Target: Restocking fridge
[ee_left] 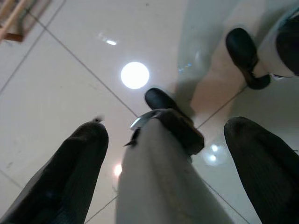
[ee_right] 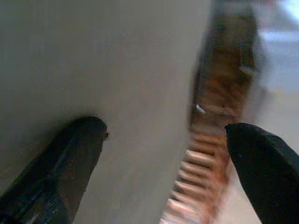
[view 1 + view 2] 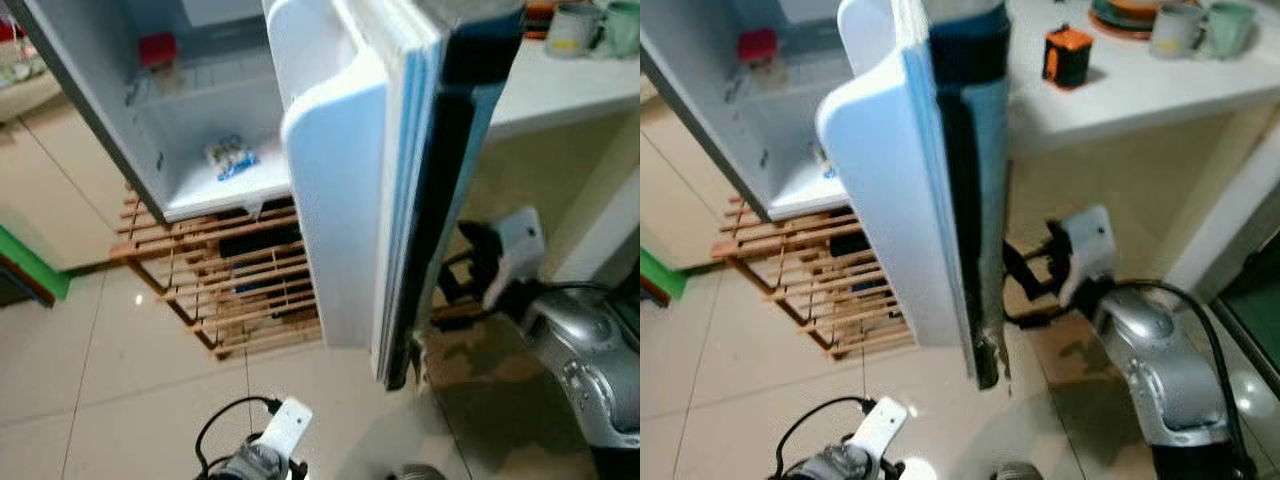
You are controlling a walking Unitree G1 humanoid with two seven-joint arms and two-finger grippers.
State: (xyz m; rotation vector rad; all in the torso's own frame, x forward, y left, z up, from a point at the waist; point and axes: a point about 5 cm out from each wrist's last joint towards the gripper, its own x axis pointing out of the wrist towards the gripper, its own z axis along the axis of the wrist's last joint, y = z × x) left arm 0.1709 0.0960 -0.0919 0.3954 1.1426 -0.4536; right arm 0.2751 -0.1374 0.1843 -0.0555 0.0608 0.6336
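The small fridge (image 3: 200, 120) stands open, its white door (image 3: 340, 200) swung out toward me. Inside are a red-lidded item (image 3: 157, 48) on a shelf and a blue-and-white packet (image 3: 230, 157) on the floor of the compartment. My right gripper (image 3: 1025, 272) is open at the door's outer edge, low down. In the right wrist view its fingers (image 2: 79, 144) spread wide before the grey door face (image 2: 117, 70). My left gripper (image 1: 168, 140) hangs low over the floor, open and empty above a person's pale leg and dark shoe.
A wooden slatted rack (image 3: 240, 280) lies under the fridge. A white counter (image 3: 1140, 90) to the right carries an orange-and-black item (image 3: 1068, 55) and mugs (image 3: 1175, 28). A green object (image 3: 30, 265) sits at the left. Glossy tiled floor (image 3: 120, 380) spreads in front, with a black foot (image 1: 243, 51) on it.
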